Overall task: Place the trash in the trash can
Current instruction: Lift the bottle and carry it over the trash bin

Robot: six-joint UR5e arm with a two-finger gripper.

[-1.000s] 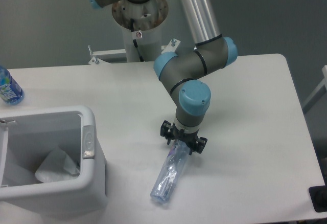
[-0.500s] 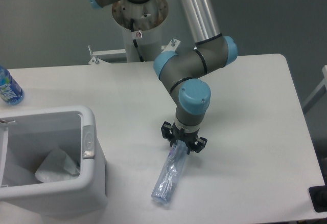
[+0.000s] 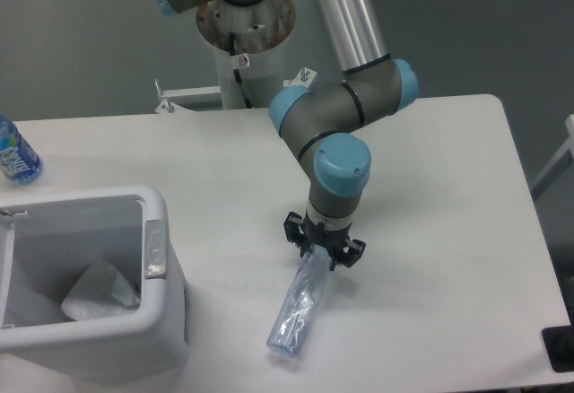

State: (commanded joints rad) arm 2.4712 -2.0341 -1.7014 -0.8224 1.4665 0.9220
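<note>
Clear plastic bottle [image 3: 297, 314], purple label, lying on table, gripper [image 3: 317, 256] at neck

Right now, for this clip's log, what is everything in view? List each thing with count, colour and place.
Clear plastic bottle: one, clear with purple label, lying on the table near the front edge, its upper end at the gripper.
Crumpled wrapper: one, whitish, inside the trash can.
Trash can: one, white with a grey latch, front left.
Water bottle: one, blue-labelled, left edge of the table.
Table: one, white.
Arm: one, grey with light blue caps.
Gripper: one, black, at the bottle's upper end; whether it is closed cannot be told.
</note>
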